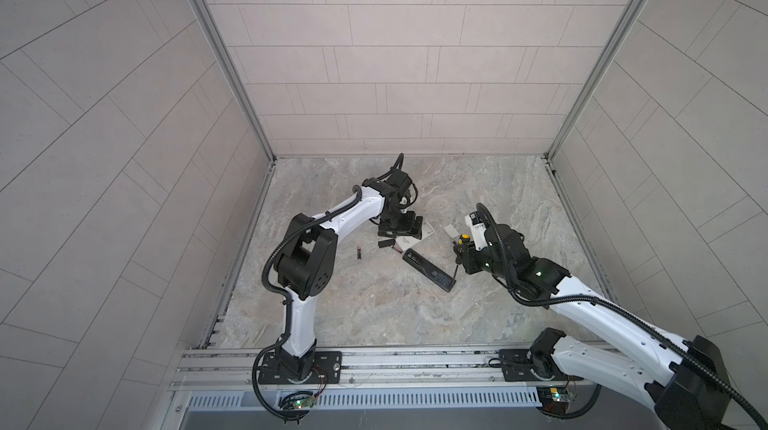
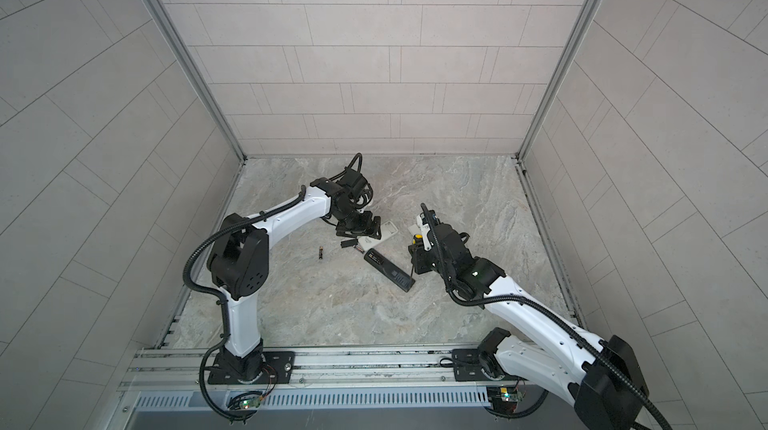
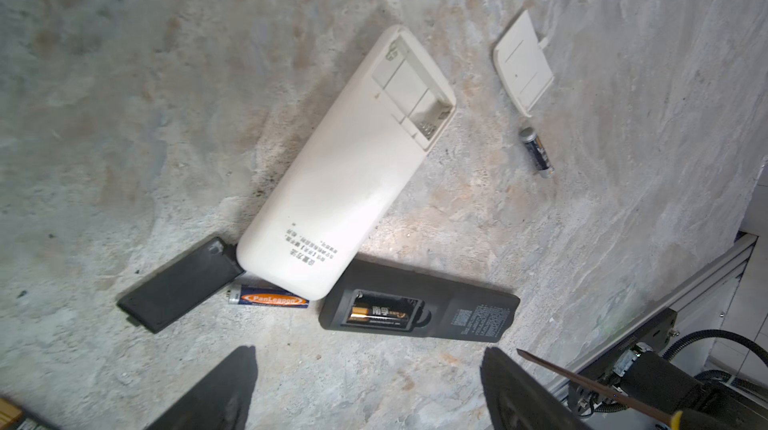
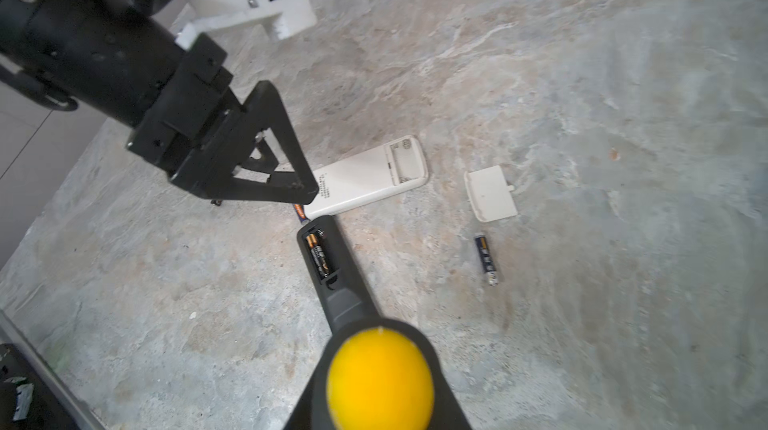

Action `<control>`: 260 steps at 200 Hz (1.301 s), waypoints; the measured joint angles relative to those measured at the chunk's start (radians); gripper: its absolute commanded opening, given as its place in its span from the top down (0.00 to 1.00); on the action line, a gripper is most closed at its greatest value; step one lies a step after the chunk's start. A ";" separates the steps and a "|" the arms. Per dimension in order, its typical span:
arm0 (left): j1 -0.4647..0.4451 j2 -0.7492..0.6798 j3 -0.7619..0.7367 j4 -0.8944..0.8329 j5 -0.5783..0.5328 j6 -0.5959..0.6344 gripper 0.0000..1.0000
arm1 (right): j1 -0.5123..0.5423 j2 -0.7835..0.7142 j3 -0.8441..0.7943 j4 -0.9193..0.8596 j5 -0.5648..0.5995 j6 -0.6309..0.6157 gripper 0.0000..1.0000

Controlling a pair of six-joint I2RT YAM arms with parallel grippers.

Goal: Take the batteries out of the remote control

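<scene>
Black-and-gold battery [image 3: 380, 313] sits in the open bay of the black remote [image 3: 469, 316], just ahead of the left gripper [image 3: 370, 390], spread wide and empty. Right gripper [image 1: 459, 250] clamps the screwdriver [image 4: 380, 378] beside that remote's other end. Three batteries lie loose: orange-labelled battery [image 3: 270, 298] against the white remote [image 3: 332, 183], blue battery [image 3: 538, 154] beside the white cover [image 3: 524, 60], lone battery [image 1: 358, 253] well apart. Two remotes; two covers, one the black cover [image 3: 178, 284]

You face a marbled, stone-look tabletop [image 3: 166, 116]; the white remote [image 3: 345, 183] and black remote [image 3: 465, 316] show matt plastic, the battery [image 3: 376, 313] a glossy wrap, the screwdriver [image 4: 380, 378] a shiny cap.
</scene>
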 measured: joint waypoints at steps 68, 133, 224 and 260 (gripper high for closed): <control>-0.025 0.046 0.000 0.020 0.069 0.017 0.08 | 0.084 0.131 0.004 0.100 -0.010 -0.052 1.00; -0.107 0.113 0.022 0.056 0.124 0.041 0.08 | 0.109 0.093 -0.007 0.103 0.127 -0.083 1.00; -0.127 0.209 0.085 0.076 0.149 0.060 0.08 | 0.109 0.051 -0.035 0.100 0.193 -0.093 1.00; -0.130 0.167 0.020 0.089 0.134 0.067 0.08 | 0.109 0.050 -0.035 0.100 0.214 -0.097 1.00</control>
